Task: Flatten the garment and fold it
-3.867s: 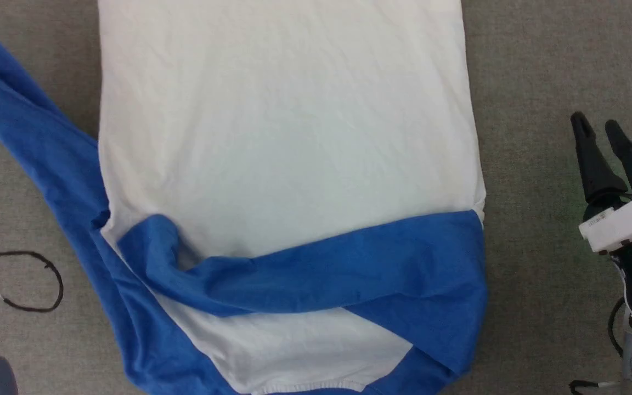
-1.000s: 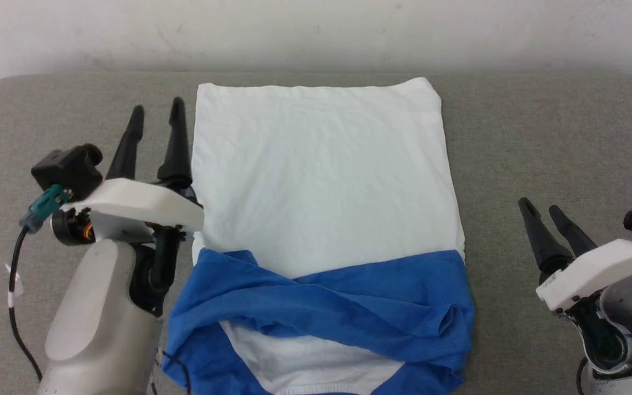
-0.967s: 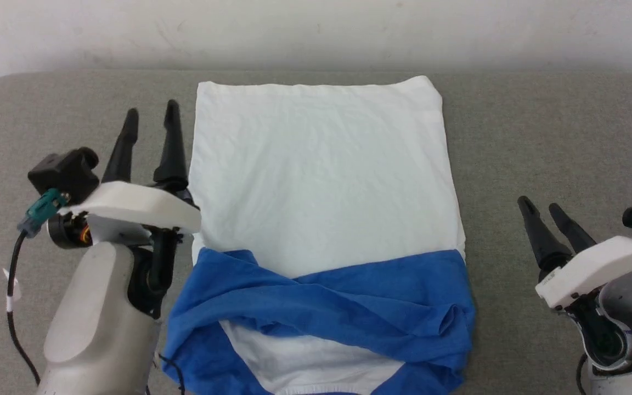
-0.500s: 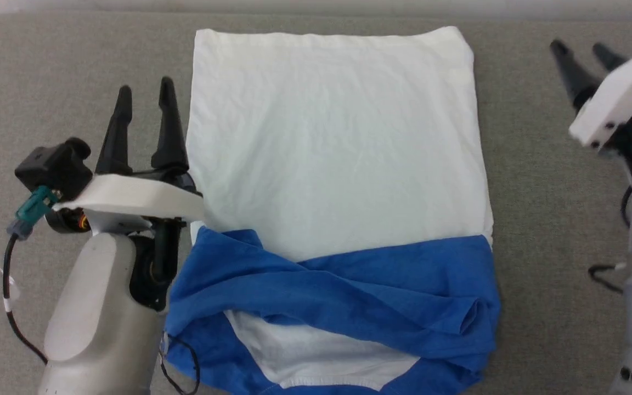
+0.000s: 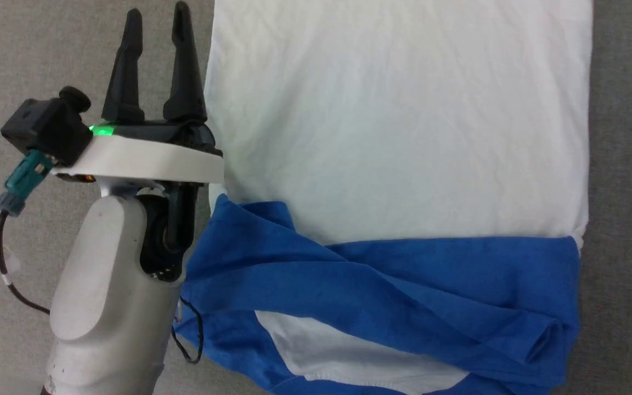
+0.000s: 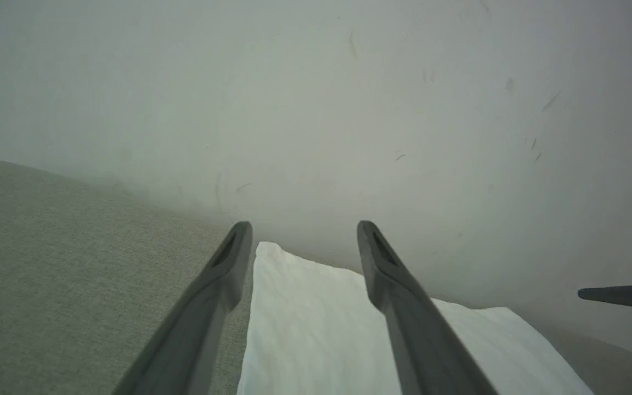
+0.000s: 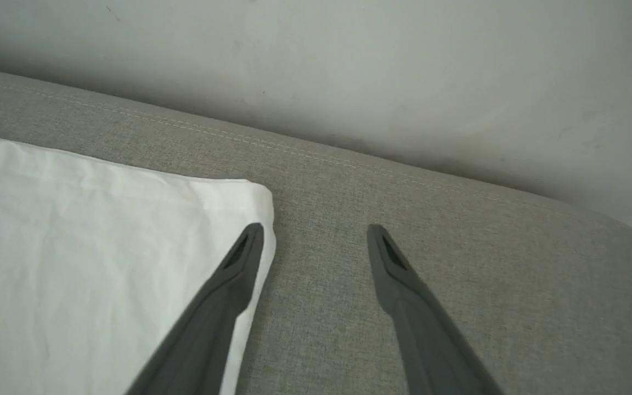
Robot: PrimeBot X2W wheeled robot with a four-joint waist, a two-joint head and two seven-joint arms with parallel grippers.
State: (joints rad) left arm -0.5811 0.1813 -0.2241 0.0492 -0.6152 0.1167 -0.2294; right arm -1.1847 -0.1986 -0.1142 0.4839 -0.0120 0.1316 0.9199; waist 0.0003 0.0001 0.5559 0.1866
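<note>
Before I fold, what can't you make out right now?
- Shirt: far hem and neck end cut off by head view's top and bottom edges.
- Shirt's left edge: partly behind left gripper and arm, head view.
- Right gripper: whether touching the shirt corner, right wrist view, unclear.

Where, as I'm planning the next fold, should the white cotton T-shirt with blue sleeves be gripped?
On the T-shirt, probably the far left corner and far right corner, each from its own outer side: both lie flat and free, and the open left gripper and open right gripper point at them.
</note>
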